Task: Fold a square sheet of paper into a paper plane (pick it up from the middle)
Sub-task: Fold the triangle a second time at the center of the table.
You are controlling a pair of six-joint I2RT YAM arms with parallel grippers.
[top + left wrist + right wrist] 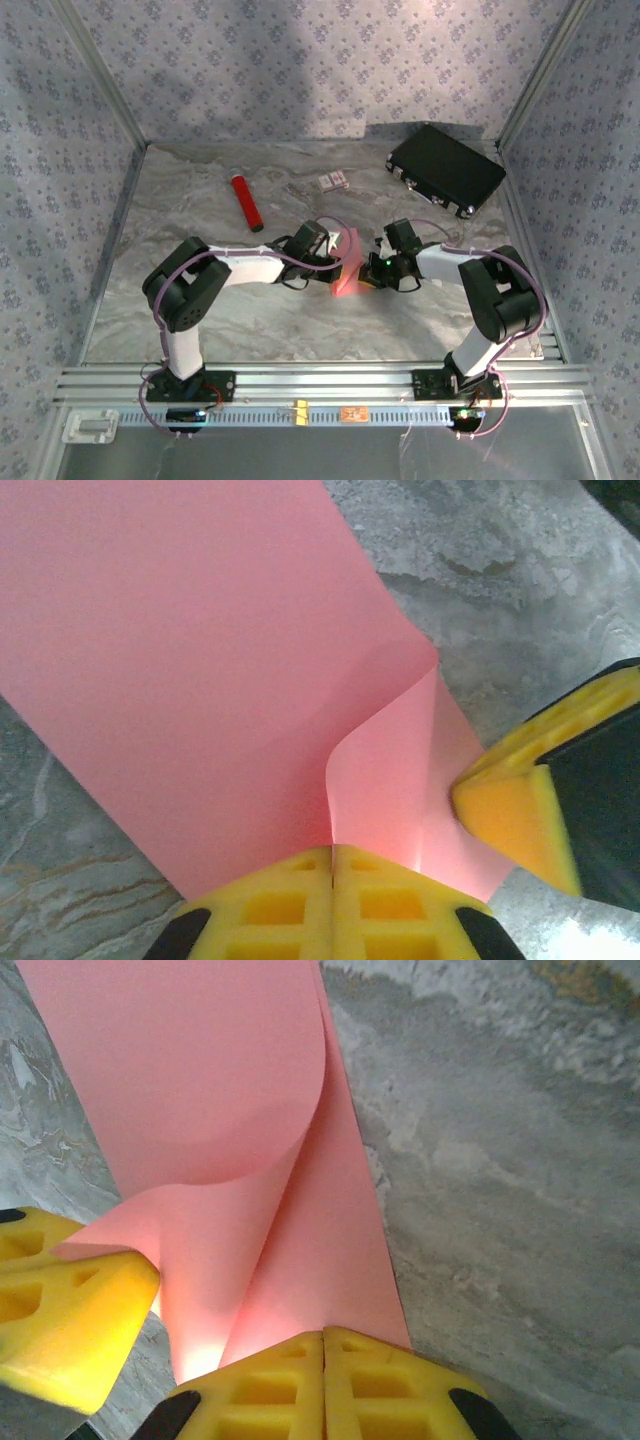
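The table (pixel 180 205) has a grey marble surface. Walls (pixel 300 60) with a small blue pattern stand around three sides.

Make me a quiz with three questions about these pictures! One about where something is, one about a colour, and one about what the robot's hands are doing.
1. Where on the table does the black case lie?
A. at the far right corner
B. at the near left corner
C. between the two grippers

2. What colour is the square sheet of paper?
A. blue
B. pink-red
C. green

3. How do the left gripper and the right gripper stand?
A. both wide open
B. both shut
C. one open, one shut

Answers:
1 A: the top view shows it by the far right corner of the walls.
2 B: both wrist views show pink-red paper.
3 B: in each wrist view the yellow jaws press together, the left ones with the paper's edge pinched between them, the right ones pressing down on the sheet.
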